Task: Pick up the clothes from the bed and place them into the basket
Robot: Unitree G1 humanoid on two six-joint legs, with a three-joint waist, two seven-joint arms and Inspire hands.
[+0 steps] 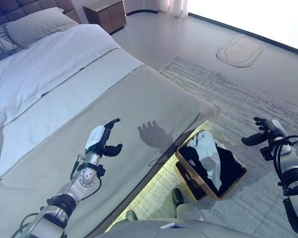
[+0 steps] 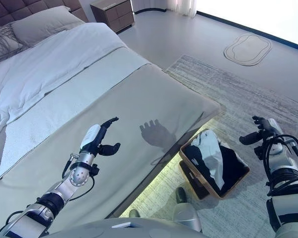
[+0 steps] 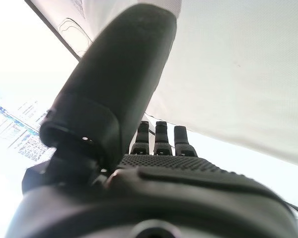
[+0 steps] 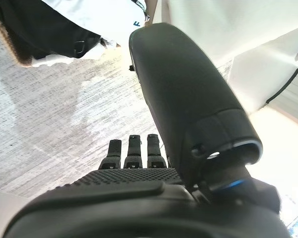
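**Bed looking cleared, clothes sitting in basket**

Left hand [image 1: 102, 140] is hovering above the grey-green bedspread [image 1: 139, 104] near the foot of the bed [image 1: 54, 84], fingers relaxed and spread, thumb out, holding nothing. Its own wrist view is showing straight fingers with only bare cover beyond them.

Right hand [image 1: 266, 133] is hanging out over the rug [image 1: 248, 94], off to the side of the basket [image 1: 208, 191] and apart from it. Fingers loosely extended, nothing in its hold; its wrist view is showing open fingers over the rug, with the clothes and a bit of the basket's edge at the frame corner.

Clothes: a white garment [image 1: 207, 151] is lying on top of a black garment [image 1: 228, 168], both inside the wicker basket, which is standing on the rug just beside the foot corner of the bed.

Progress, as a judgement: no loose clothing is showing anywhere on the visible part of the bed, only white duvet [image 1: 44, 64], pillows [image 1: 32, 25] and the cover. The task is looking finished or very nearly so. Remaining: perhaps a check of parts of the bed outside the views.
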